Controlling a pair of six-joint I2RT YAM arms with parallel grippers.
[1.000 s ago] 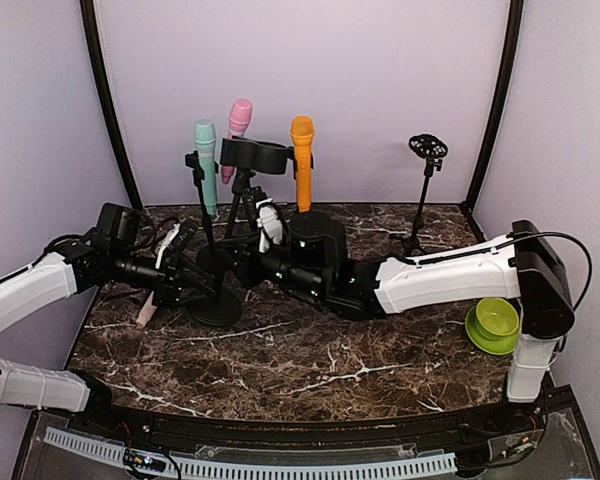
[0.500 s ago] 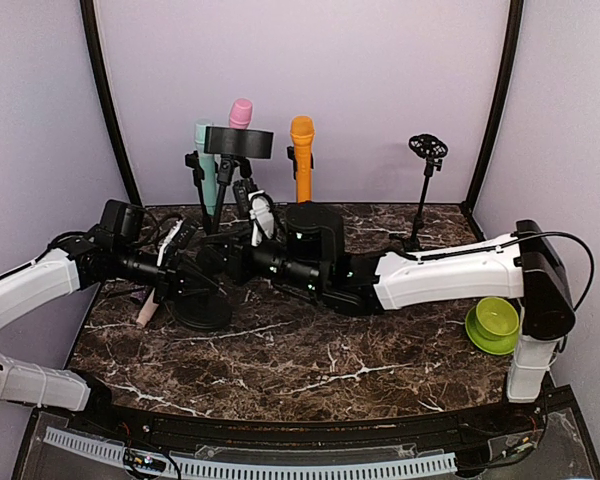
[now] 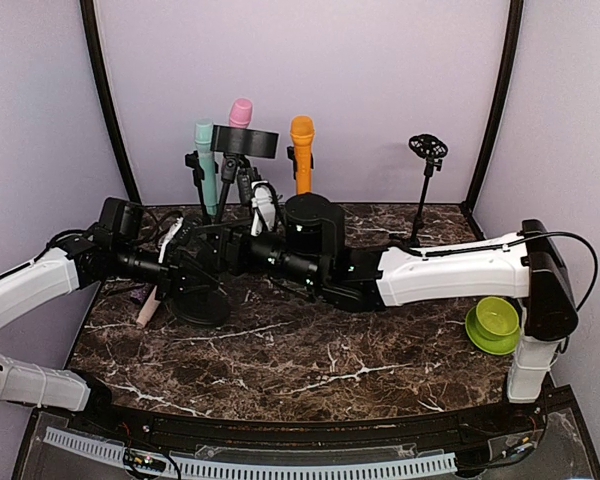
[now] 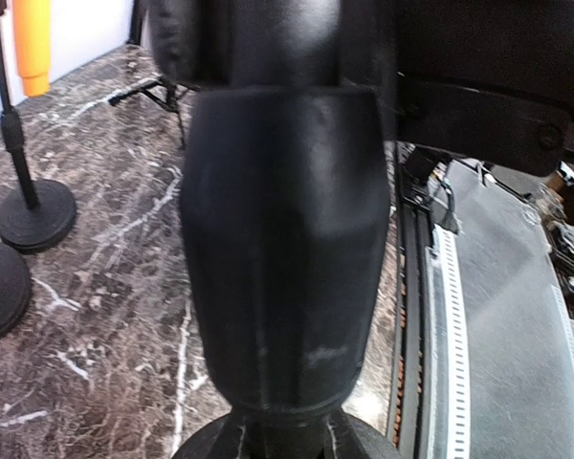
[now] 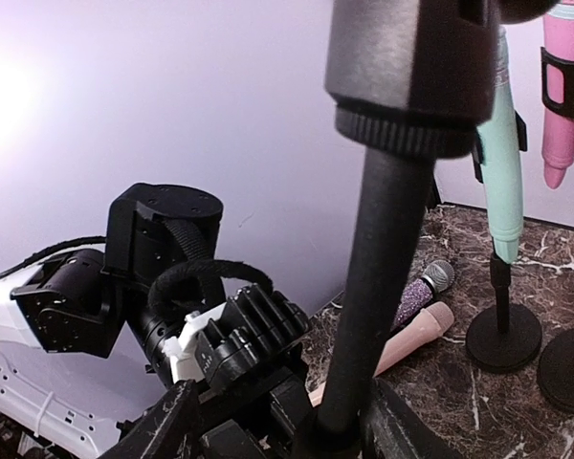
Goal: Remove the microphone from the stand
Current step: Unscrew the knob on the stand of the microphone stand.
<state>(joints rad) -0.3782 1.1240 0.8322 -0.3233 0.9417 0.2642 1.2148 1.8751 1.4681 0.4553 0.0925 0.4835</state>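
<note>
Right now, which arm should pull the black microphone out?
Right. The right gripper is open around the pole below the black microphone, free to rise; the left gripper is shut low on the stand.

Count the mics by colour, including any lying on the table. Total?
mint microphone: 1
pink microphone: 1
orange microphone: 1
black microphone: 1
peach microphone, lying on the table: 1
purple glitter microphone, lying on the table: 1
Total: 6
</note>
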